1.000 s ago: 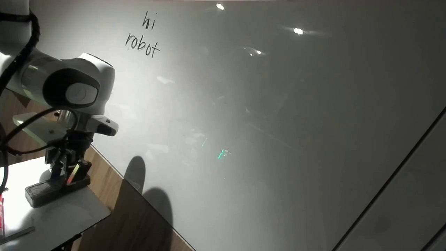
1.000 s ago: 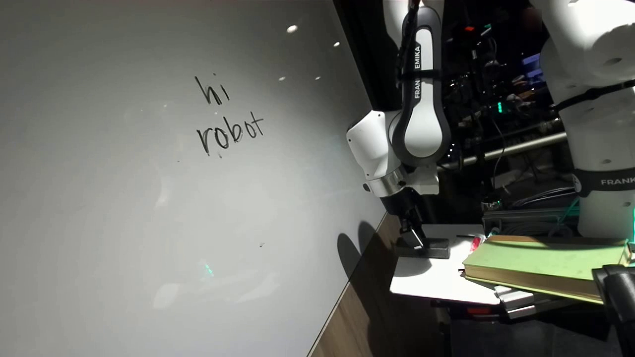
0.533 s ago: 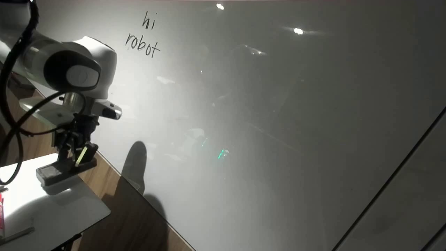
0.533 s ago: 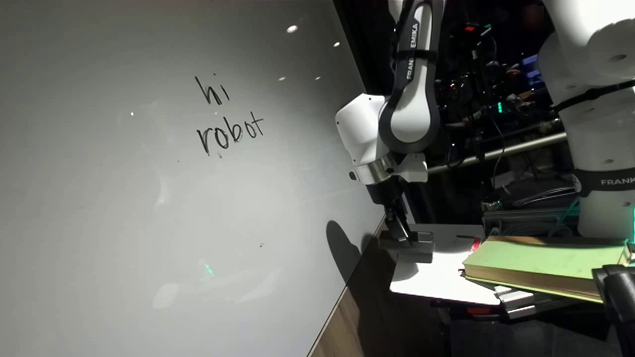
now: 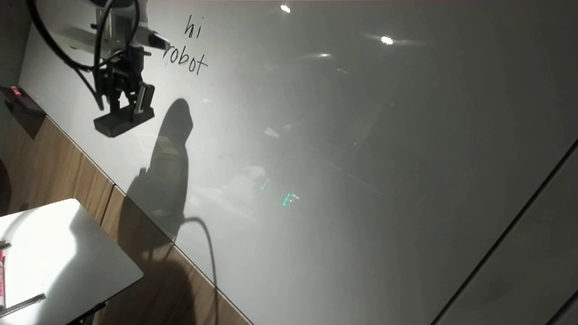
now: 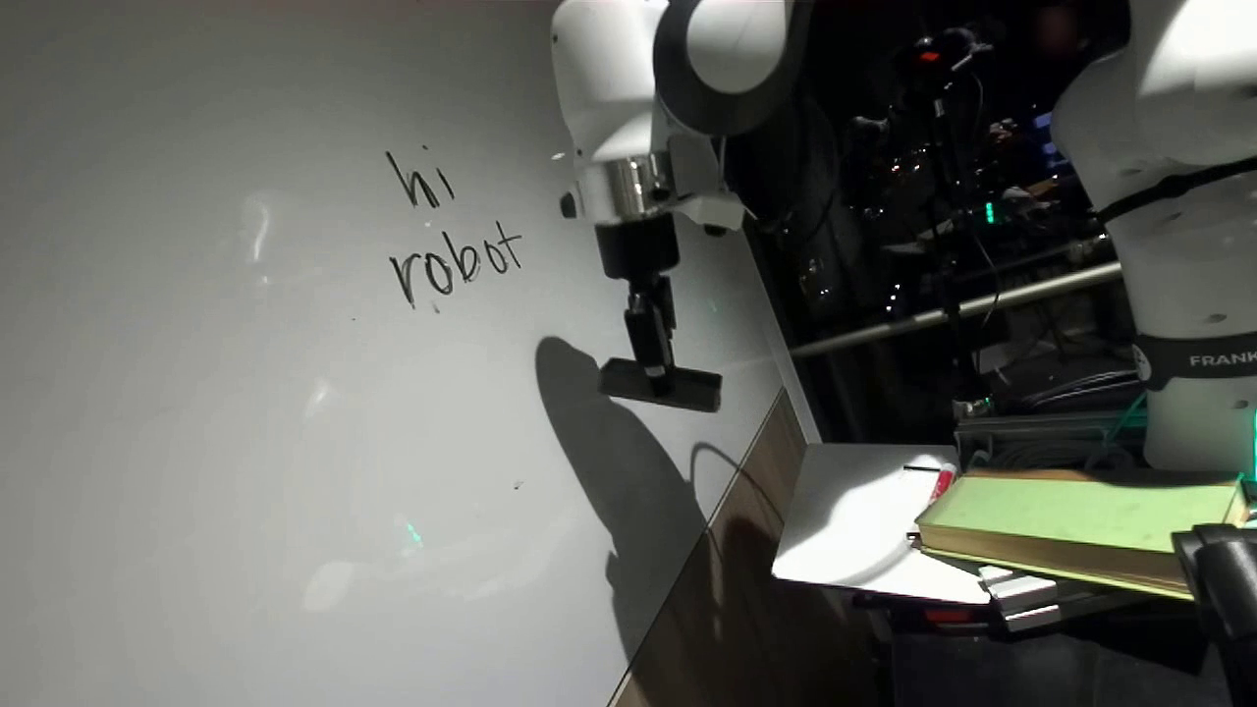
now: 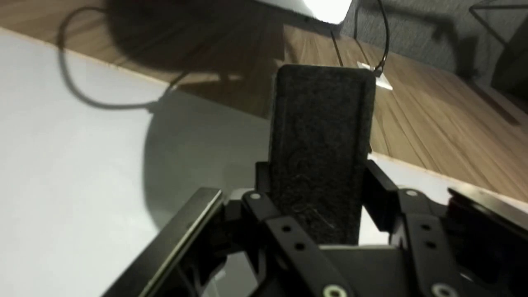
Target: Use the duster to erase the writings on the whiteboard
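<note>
Whiteboard (image 5: 343, 171) carries the writings (image 6: 452, 245) intact — gripper (image 7: 319, 185) pinching the duster (image 6: 692, 389), likely approach step; next needs lining up and pressing flush.

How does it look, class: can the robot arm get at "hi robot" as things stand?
Probably yes: the gripper holds the duster, and no obstacle shows between it and the writing. The duster seems off the whiteboard, so it likely needs to move in first.
</note>
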Controlling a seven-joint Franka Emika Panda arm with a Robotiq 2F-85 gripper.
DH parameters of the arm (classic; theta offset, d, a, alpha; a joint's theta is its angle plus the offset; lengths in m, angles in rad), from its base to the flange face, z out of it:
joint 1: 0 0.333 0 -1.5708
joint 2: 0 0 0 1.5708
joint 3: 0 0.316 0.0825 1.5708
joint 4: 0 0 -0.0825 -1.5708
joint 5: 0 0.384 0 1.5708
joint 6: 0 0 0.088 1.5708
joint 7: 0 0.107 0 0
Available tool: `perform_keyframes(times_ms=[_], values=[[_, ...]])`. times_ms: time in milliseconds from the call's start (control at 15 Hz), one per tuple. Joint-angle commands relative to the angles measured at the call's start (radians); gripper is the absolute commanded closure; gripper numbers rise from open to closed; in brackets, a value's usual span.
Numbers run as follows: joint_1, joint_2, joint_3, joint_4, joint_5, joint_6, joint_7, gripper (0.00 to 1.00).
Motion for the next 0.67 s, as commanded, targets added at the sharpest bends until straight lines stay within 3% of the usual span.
perform_keyframes(times_ms=[0, 600], values=[[-0.009, 0.034, 0.013, 0.195, -0.006, -0.097, -0.013, 0.70], [-0.056, 0.133, -0.011, 0.484, -0.026, -0.219, -0.013, 0.70]])
